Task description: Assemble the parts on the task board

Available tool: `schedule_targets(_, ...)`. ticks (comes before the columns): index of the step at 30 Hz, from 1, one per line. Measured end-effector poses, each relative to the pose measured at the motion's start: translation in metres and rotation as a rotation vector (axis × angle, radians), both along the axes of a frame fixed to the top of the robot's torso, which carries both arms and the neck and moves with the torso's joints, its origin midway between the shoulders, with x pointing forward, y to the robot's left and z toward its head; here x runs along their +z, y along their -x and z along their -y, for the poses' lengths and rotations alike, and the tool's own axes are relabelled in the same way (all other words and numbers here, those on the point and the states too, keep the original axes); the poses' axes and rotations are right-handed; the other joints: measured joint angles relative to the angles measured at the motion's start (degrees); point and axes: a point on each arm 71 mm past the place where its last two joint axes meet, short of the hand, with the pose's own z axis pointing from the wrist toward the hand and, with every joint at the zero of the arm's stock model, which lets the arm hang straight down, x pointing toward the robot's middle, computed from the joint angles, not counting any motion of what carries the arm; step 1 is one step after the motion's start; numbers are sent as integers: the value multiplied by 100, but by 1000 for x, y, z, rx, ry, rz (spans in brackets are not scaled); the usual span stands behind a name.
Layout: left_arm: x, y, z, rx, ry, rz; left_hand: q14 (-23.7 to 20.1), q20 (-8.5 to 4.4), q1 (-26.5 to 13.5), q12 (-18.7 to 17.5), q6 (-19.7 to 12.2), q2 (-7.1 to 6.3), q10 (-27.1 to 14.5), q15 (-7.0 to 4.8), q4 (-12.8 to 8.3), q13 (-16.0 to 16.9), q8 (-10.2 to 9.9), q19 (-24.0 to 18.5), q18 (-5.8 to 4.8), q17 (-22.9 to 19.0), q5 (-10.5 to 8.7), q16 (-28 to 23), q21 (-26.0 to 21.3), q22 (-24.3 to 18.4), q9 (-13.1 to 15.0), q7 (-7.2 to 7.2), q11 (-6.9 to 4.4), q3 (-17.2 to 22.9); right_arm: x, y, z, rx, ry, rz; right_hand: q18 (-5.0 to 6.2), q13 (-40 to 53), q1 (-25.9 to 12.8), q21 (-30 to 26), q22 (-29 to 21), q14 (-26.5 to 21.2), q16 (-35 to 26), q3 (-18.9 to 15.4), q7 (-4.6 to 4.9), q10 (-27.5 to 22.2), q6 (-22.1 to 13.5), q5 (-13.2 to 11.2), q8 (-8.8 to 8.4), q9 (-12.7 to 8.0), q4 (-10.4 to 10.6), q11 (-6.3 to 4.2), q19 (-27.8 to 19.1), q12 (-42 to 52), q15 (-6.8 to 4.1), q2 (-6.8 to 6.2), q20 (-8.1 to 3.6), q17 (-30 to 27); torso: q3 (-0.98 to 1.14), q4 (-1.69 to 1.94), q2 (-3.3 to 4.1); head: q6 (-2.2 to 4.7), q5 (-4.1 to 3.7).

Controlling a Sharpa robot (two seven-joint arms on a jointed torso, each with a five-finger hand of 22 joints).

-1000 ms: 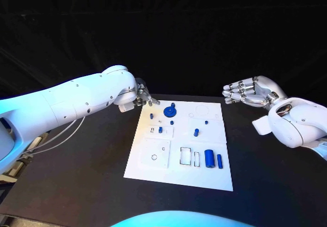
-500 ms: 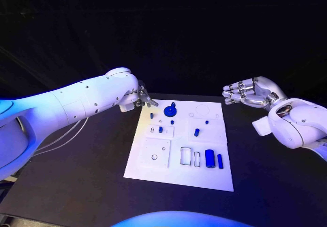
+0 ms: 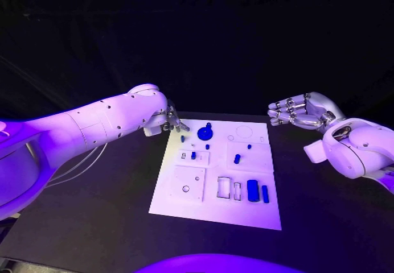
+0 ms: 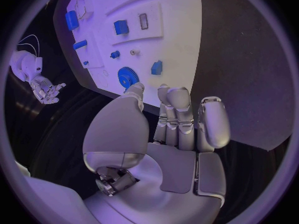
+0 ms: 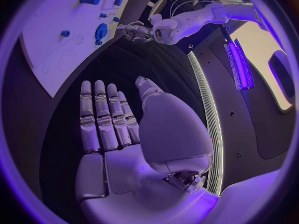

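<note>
I count one white board (image 3: pixel 215 196) on the worktop (image 3: pixel 98 216). On it I make out one blue gear (image 3: pixel 204 134), the only round toothed piece. Toward the board's near edge lie two long blue pieces side by side: one thick block (image 3: pixel 252 190) and one thin bar (image 3: pixel 265 194). Scattered about the middle of the board are five small blue pegs, as far as I can tell; some are too tiny to be sure of. Two arms reach in, so two hands: left hand (image 3: pixel 173 120), right hand (image 3: pixel 299 112).
</note>
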Motion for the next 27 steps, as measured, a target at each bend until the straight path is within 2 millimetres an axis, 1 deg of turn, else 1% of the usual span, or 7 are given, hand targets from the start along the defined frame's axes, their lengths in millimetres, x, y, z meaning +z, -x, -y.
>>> schedule_targets(2,-2,1,1,-5,-3,-10,0,0,0,0,0,0,0,0,0,0,0,0,0,0,0,0,2,0,0,0,0,0,0,0,0,1,0,0,0,0,0,0,-6,0,0,0,0,0,0,0,0,5,0,0,0,0,0,0,0,0,4,1,-3,-3,4)
schedule_targets(8,-6,2,1,-15,-10,-35,0,0,0,31,20,0,0,0,-1,17,0,0,0,0,0,0,23,32,-17,-20,0,-31,0,0,0,0,0,-1,0,0,0,0,-6,0,0,0,0,0,0,0,0,5,0,0,0,0,0,0,0,0,4,1,-3,2,29)
schedule_targets(14,-8,3,1,-21,-14,-54,0,0,0,31,20,0,0,0,-1,16,-5,0,0,0,0,0,23,37,-24,-20,0,-31,0,0,0,0,3,-1,0,0,0,0,-6,0,0,0,0,0,0,0,0,4,0,0,0,0,0,0,0,0,4,-4,-3,10,32)
schedule_targets(17,-9,4,1,-24,-16,-61,0,0,30,31,22,30,0,0,-1,16,-22,0,0,0,0,0,23,37,-36,-18,0,-30,0,0,0,0,4,-3,0,0,0,0,-6,0,0,0,0,0,0,0,0,4,0,0,0,24,0,0,0,1,5,-5,-1,16,32)
schedule_targets(21,-10,4,1,-26,-18,-68,0,0,30,31,40,30,20,0,-1,16,-22,0,0,0,0,0,23,37,-45,0,-20,-30,0,1,-1,3,4,-5,0,0,0,0,-6,0,0,0,0,0,0,0,0,4,0,0,0,24,0,0,0,-4,5,-4,1,18,32)
schedule_targets(25,-10,5,1,-25,-19,-70,0,0,58,32,61,124,20,0,-1,15,-23,0,0,0,0,0,24,38,-75,-21,-20,-30,0,1,-1,4,4,-7,0,1,0,0,-6,0,0,0,0,0,0,0,0,4,0,0,0,23,0,0,0,-4,4,-3,4,18,30)
schedule_targets(27,-10,5,1,-24,-18,-70,0,-22,99,74,60,236,20,0,-1,29,-51,21,0,0,0,0,61,61,-103,-21,-20,-30,-1,1,-1,4,4,-9,0,1,0,0,-6,0,0,0,0,0,0,0,0,4,0,0,0,23,0,0,0,-4,4,-3,4,18,30)
